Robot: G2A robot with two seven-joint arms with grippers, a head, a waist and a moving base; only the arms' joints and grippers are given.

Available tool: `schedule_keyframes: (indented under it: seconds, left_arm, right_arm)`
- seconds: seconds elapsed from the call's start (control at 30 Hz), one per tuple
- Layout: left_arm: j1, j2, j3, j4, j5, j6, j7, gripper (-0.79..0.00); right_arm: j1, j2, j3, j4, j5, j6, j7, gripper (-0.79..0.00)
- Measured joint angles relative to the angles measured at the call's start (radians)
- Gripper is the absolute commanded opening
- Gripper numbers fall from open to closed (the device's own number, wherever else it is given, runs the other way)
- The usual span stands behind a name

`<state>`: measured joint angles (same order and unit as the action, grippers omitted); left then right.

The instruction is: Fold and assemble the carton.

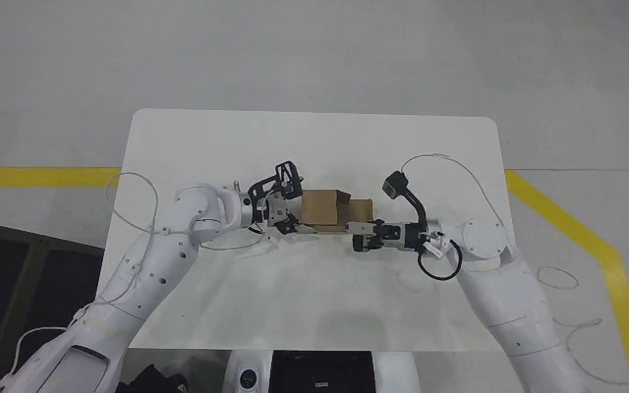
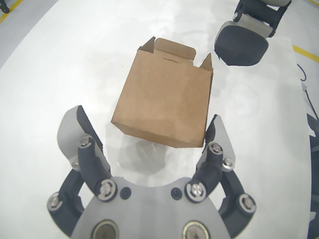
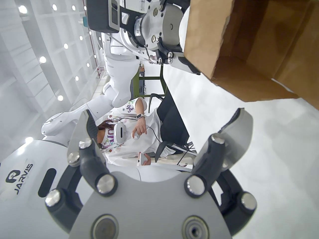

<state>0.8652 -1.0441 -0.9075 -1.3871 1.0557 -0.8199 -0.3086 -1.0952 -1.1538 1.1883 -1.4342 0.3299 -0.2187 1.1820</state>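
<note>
Progress looks about halfway: your brown cardboard carton (image 1: 321,208) lies on its side in the middle of the white table (image 1: 197,147), already squared up into a box, and the end toward the left gripper (image 2: 145,116) appears closed. The end facing the right gripper (image 3: 163,116) is open, its rounded tuck flap (image 2: 174,49) and side flaps (image 2: 207,63) sticking out. Both claws are spread wide and hold nothing; the left one straddles the closed end. You have those flaps left to fold in and tuck.
</note>
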Motion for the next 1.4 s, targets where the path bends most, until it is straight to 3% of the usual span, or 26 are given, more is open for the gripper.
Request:
schedule_keyframes:
  seconds: [0.3, 0.93, 1.4]
  left_arm:
    - [-0.003, -0.009, -0.001, 0.041, 0.006, 0.024, 0.056, 0.000]
    - [-0.031, -0.028, 0.024, 0.058, 0.016, -0.011, 0.055, 0.000]
    - [-0.025, -0.031, 0.018, 0.058, -0.007, -0.020, 0.009, 0.000]
  right_arm:
    - [0.058, -0.016, -0.041, 0.140, 0.089, -0.146, 0.013, 0.000]
    - [0.208, -0.065, -0.163, 0.343, 0.178, -0.215, -0.006, 0.000]
    - [0.312, -0.129, -0.274, 0.493, 0.258, -0.276, -0.022, 0.000]
